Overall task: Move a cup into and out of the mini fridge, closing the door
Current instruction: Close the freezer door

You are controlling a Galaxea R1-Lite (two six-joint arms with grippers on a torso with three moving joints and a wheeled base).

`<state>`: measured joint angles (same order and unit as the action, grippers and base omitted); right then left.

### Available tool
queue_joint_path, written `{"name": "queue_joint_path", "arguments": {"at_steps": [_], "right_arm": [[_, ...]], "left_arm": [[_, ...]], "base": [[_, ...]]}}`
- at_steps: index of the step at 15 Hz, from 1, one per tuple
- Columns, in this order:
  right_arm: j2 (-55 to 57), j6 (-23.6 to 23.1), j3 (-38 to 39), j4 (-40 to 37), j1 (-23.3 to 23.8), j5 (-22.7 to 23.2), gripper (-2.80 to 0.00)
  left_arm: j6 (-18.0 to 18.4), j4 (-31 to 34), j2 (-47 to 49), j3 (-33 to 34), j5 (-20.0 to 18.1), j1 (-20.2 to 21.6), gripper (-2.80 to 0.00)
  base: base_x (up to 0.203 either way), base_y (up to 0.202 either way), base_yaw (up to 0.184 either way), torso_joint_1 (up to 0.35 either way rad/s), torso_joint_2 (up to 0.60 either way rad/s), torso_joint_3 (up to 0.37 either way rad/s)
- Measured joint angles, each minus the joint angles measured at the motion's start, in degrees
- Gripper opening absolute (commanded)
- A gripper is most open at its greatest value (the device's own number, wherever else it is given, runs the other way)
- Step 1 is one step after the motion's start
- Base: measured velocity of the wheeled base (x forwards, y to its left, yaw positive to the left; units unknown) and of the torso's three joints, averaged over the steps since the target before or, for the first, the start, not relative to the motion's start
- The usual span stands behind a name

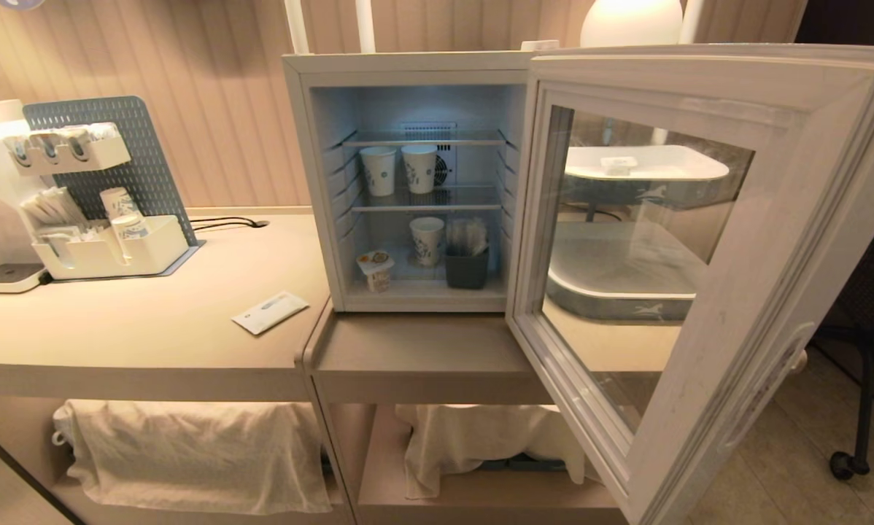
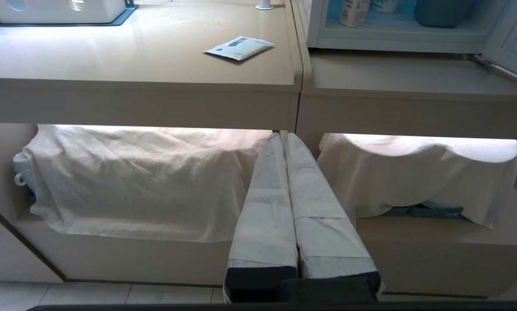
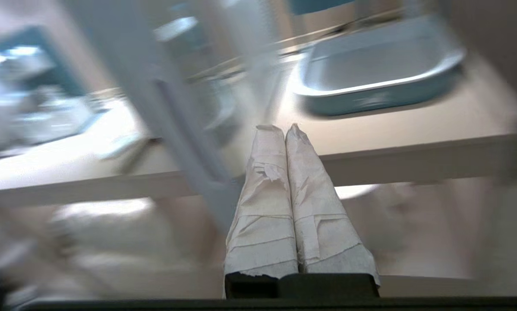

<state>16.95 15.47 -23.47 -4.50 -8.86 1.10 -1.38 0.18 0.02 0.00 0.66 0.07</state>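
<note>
Door [image 1: 700,277], pale frame around dark glass, stands wide on white box-shaped mini fridge [image 1: 408,73]. Tiny white plastic cup [image 1: 376,270] sits on its floor, well beyond my right end effector [image 3: 286,129], fingers together, empty. Removal and closing remain.

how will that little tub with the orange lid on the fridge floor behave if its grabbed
The cup looks small and thin-walled, so probably light and easy to crush. It stands taller than its base is wide, so a sideways nudge may tip it. A paper cup stands close beside it in the mini fridge, leaving little room.
</note>
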Motion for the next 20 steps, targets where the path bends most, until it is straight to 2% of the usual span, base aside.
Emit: {"name": "queue_joint_path", "arguments": {"at_steps": [2,5,7,9,13,17,20], "right_arm": [[4.05,6.11,-1.44,2.57,-6.60,1.33,-2.80],[6.64,11.53,-1.78,3.54,-14.79,5.24,-2.80],[8.78,13.30,-1.77,4.93,-19.25,6.81,-2.80],[13.36,13.13,-1.65,9.22,-21.22,6.90,-2.80],[22.65,11.54,-2.04,19.50,-18.67,5.30,-2.80],[26.17,11.97,-2.82,21.53,-10.94,5.13,-2.80],[28.65,12.16,-2.77,22.97,-8.31,5.23,-2.80]], "left_arm": [[0.00,0.00,0.00,0.00,0.02,0.00,-2.80],[0.00,0.00,0.00,0.00,0.02,0.00,-2.80],[0.00,0.00,0.00,0.00,0.02,0.00,-2.80],[-0.07,0.00,0.00,0.00,0.02,0.00,-2.80],[-0.27,-0.03,0.00,0.00,0.09,0.02,-2.80],[-0.32,-0.05,0.00,0.00,0.07,0.00,-2.80],[-0.35,-0.06,0.00,0.00,0.09,0.02,-2.80]], "base": [[0.000,0.000,0.000,0.000,0.00,0.000],[0.000,0.000,0.000,0.000,0.00,0.000],[0.000,0.000,0.000,0.000,0.00,0.000],[0.000,0.000,0.000,0.000,0.00,0.000],[0.000,0.000,0.000,0.000,0.00,0.000],[0.000,0.000,0.000,0.000,0.00,0.000],[0.000,0.000,0.000,0.000,0.00,0.000]]}}
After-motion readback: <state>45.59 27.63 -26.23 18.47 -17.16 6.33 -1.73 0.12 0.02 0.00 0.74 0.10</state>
